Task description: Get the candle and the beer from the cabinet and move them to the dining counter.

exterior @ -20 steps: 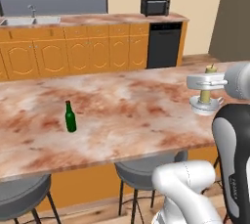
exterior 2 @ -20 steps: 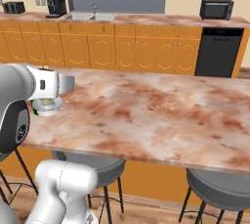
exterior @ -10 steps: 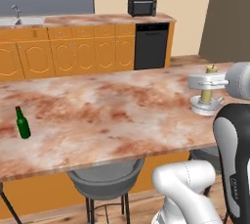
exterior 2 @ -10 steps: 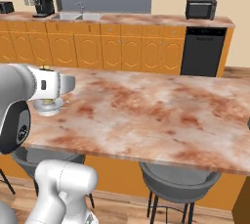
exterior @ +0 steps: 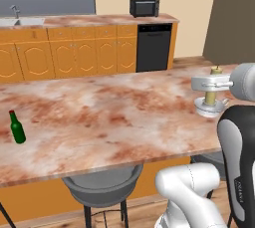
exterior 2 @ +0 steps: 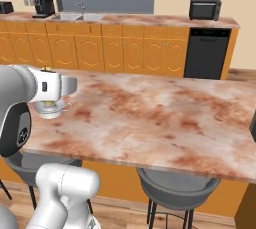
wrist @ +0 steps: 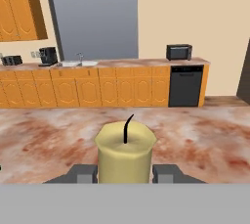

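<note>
The candle (wrist: 125, 152), a cream-yellow cylinder with a dark wick, stands upright between the two fingers of my gripper (wrist: 125, 173), which is shut on it. In the left base view the gripper (exterior: 211, 90) holds the candle (exterior: 215, 69) over the right end of the dining counter (exterior: 114, 117). In the right base view the gripper (exterior 2: 50, 95) is over the left end of the dining counter (exterior 2: 165, 118). The beer (exterior: 17, 128), a green bottle with a red cap, stands upright on the counter far to the left. The cabinet hangs on the wall at the top left of the hand view.
Grey stools (exterior: 102, 192) (exterior 2: 177, 190) are tucked under the near edge of the counter. Behind it runs a row of low orange cupboards (exterior: 74, 53) with a sink (exterior 2: 80, 17), a black dishwasher (exterior: 153, 48), a microwave (exterior: 144, 6) and a coffee machine (exterior 2: 44, 4).
The base has driven sideways along the counter, so the whole scene has shifted left in the left base view. The gripper still holds the candle the same way.
</note>
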